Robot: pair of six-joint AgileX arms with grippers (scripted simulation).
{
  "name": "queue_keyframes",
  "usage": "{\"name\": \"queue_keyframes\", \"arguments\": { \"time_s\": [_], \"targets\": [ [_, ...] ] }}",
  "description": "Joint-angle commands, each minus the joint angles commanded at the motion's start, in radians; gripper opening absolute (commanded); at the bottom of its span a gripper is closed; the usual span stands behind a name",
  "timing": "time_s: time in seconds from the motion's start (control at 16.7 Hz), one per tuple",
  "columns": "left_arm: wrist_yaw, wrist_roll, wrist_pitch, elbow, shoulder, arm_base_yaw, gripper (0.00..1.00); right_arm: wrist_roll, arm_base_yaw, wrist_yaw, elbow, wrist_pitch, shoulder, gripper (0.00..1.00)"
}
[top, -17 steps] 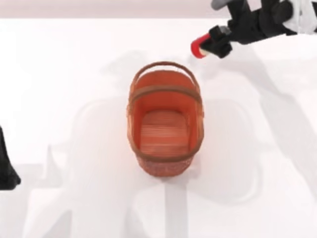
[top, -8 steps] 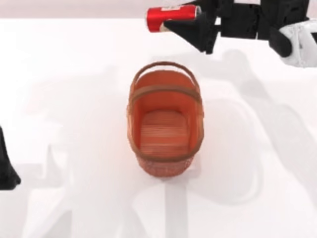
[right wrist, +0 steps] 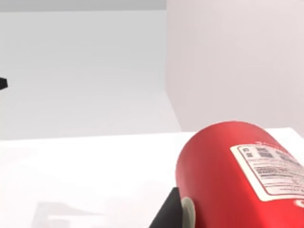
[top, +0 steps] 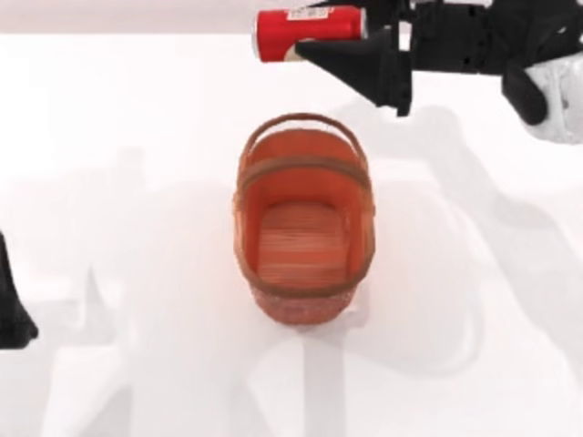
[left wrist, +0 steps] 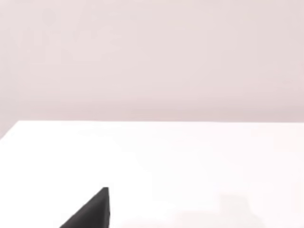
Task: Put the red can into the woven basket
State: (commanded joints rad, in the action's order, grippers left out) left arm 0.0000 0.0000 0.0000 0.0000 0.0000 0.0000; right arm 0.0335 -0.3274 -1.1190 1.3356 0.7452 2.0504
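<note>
white table [top: 137,182]: one woven basket [top: 303,223]; right claw [top: 351,41] grasping one red can [top: 305,30].

Our right arm reaches in from the table's [top: 109,137] far right corner, stretched leftward along the far edge. Our right gripper [top: 351,41] points left, its dark fingers [top: 364,66] closed on the red can [top: 305,30], carried lying sideways. Our left arm sits parked at the table's left edge, only its dark left gripper [top: 13,309] partly showing.
</note>
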Motion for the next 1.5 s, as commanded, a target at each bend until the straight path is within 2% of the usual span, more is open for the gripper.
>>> {"name": "queue_keyframes", "arguments": {
  "time_s": [0.3, 0.78, 1.08, 1.5],
  "targets": [
    [0.0, 0.0, 0.0, 0.0, 0.0, 0.0, 1.0, 0.001, 0.004, -0.001, -0.001, 0.014, 0.019, 0.0],
    [0.0, 0.0, 0.0, 0.0, 0.0, 0.0, 1.0, -0.004, -0.004, 0.003, -0.092, 0.309, 0.22, 0.0],
    [0.0, 0.0, 0.0, 0.0, 0.0, 0.0, 1.0, -0.004, -0.005, 0.004, -0.098, 0.321, 0.23, 0.0],
    [0.0, 0.0, 0.0, 0.0, 0.0, 0.0, 1.0, -0.004, -0.005, 0.004, -0.098, 0.321, 0.23, 0.53]
  ]
}}
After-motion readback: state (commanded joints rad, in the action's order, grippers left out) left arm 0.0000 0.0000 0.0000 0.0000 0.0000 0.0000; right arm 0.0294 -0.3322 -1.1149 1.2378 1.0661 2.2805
